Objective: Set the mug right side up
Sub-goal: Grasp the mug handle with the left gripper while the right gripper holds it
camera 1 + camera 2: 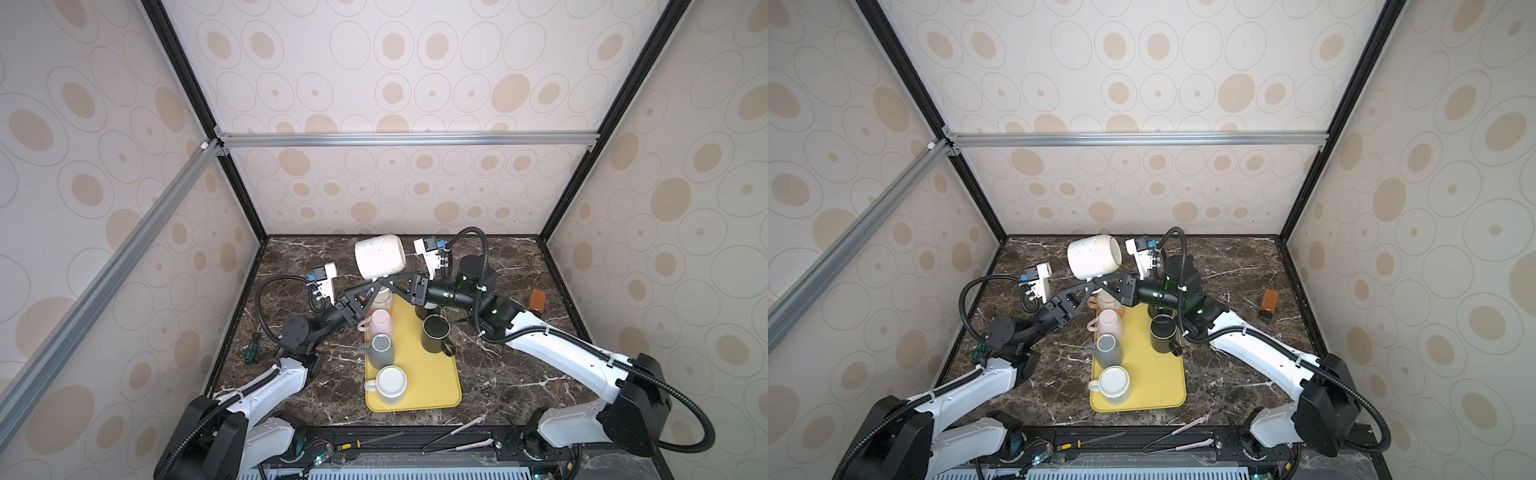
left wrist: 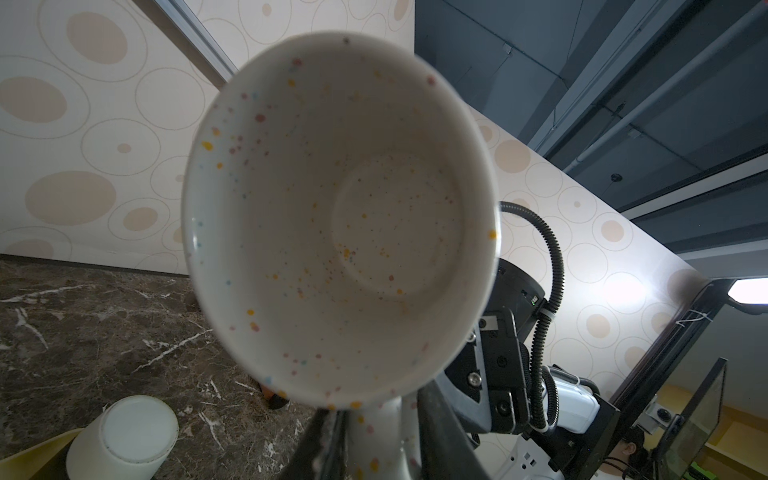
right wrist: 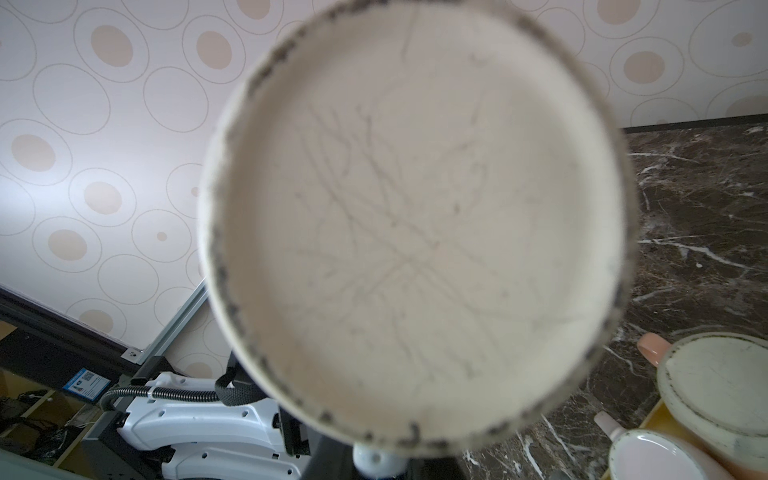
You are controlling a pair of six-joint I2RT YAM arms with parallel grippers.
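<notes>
Mid-flip, the speckled mug (image 1: 380, 257) hangs sideways above the far end of the tray (image 1: 436, 374), right jaws clamped on its handle, left jaws flanking it (gripping or not, I cannot tell), so next probably needs one firm hold, then rotation mouth-up.

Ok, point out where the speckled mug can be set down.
Best patch for the speckled mug: the near right part of the yellow tray, bordered by the black mug behind and the white mug to its left. The left column is crowded: pink mug, grey mug, white mug. Bare marble table flanks the tray too.
</notes>
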